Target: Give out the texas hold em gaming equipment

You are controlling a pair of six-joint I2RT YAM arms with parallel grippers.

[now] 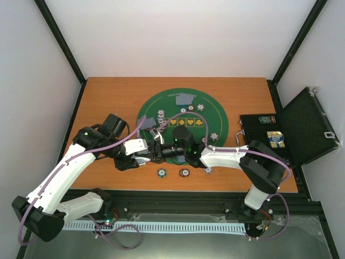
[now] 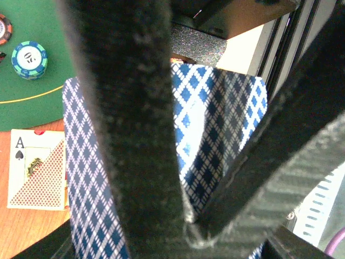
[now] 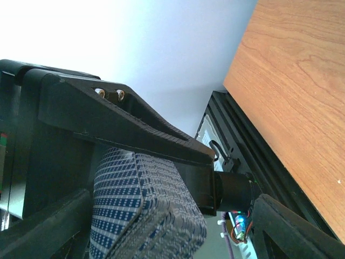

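Observation:
My two grippers meet over the front-left rim of the green mat (image 1: pixel 215 116). My right gripper (image 1: pixel 166 151) is closing on a deck of blue-checked playing cards (image 3: pixel 140 210). My left gripper (image 1: pixel 135 159) is shut on that same deck; its fingers (image 2: pixel 129 135) hide much of it. Striped poker chips lie on the mat (image 1: pixel 214 136) and on the wood in front of it (image 1: pixel 161 172), (image 1: pixel 185 173). A teal chip (image 2: pixel 29 59) shows in the left wrist view. Cards lie at the mat's far side (image 1: pixel 185 99) and left side (image 1: pixel 150 122).
A face-up ace of spades (image 2: pixel 35 170) lies on the wood beside the mat's edge. The open black hard case (image 1: pixel 302 127) stands at the right edge of the table. The black frame rail (image 1: pixel 215 197) runs along the table's near edge.

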